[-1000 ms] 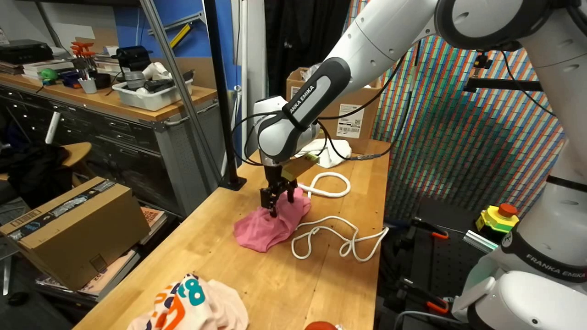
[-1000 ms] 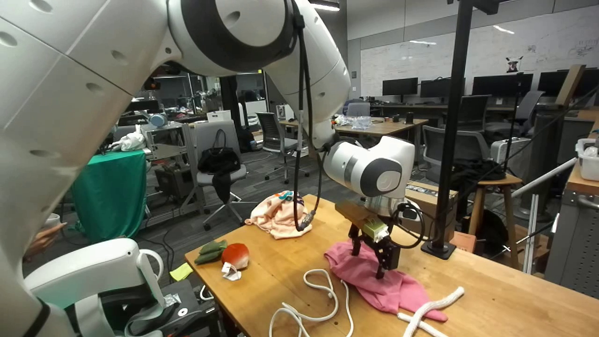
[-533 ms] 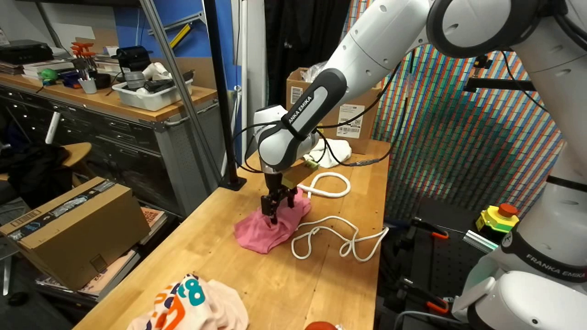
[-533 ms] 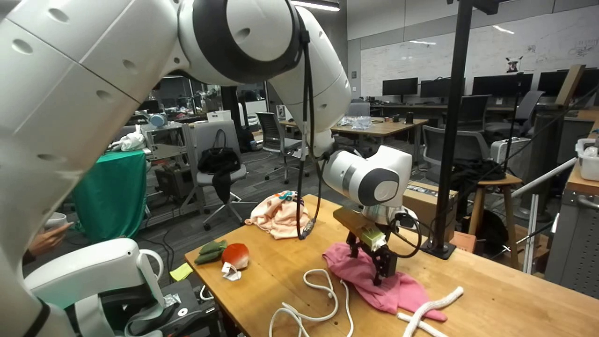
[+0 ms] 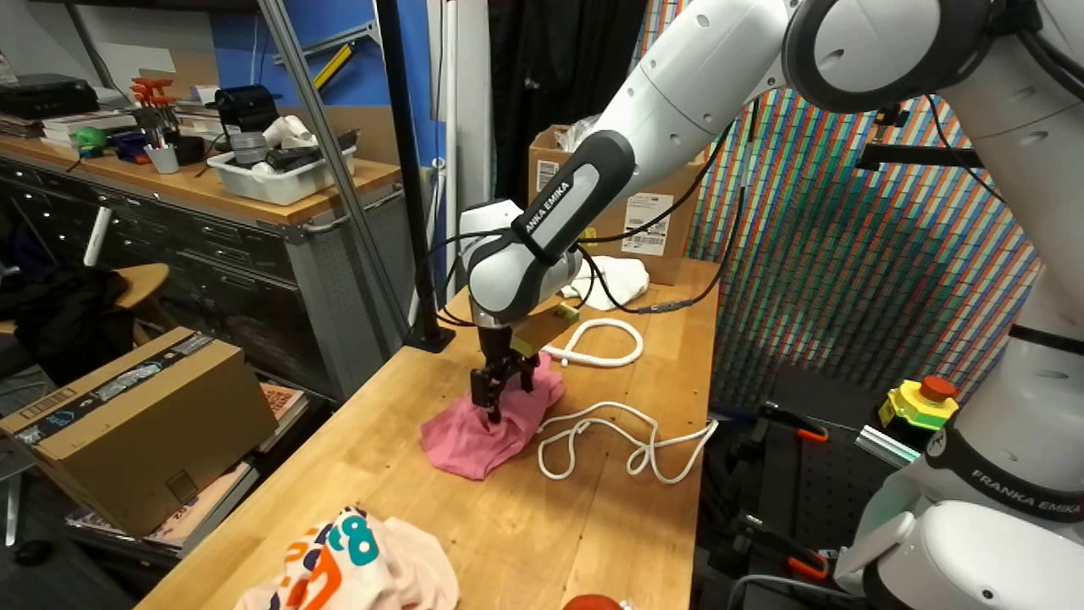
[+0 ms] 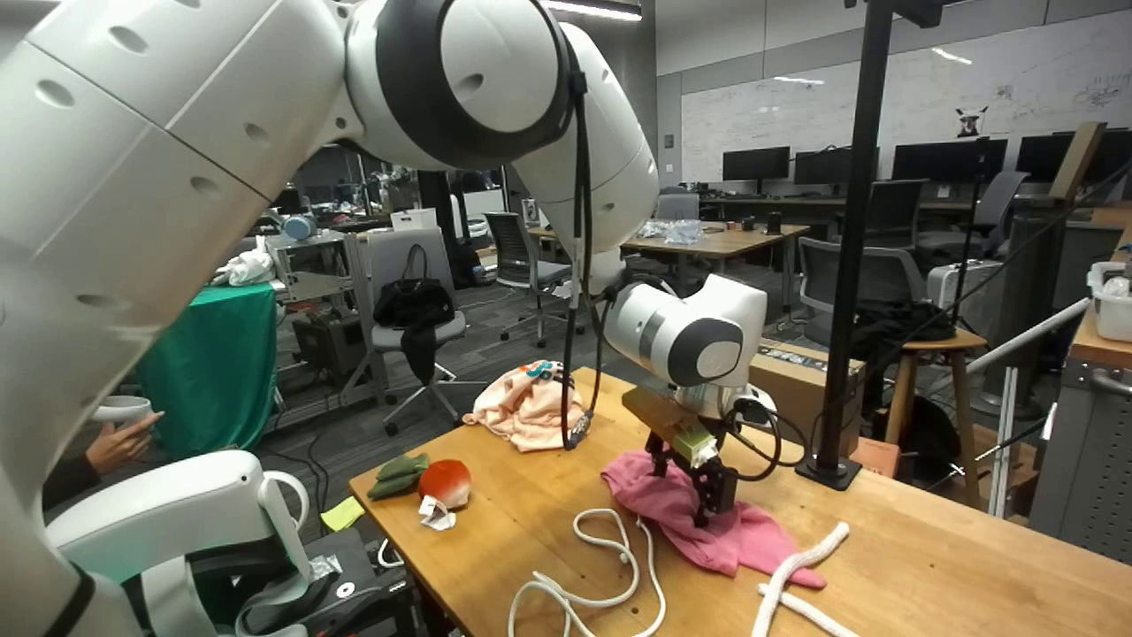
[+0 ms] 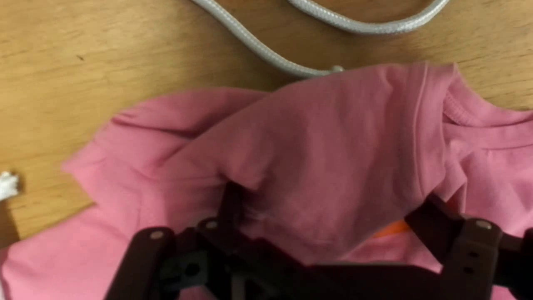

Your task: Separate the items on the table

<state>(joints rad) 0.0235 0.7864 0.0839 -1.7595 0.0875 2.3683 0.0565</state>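
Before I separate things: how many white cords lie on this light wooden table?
2: a thin white braided cord in loose loops beside the crumpled pink cloth, and a thicker white cord curling from that cloth's edge toward the white fabric bundle. Cloth may hide others.

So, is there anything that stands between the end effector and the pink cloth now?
Nothing visible does. In the wrist view, the end effector is right at the pink cloth, its jaws open with a fold of it between them. The thin white cord reaches the cloth's edge, outside the jaws.
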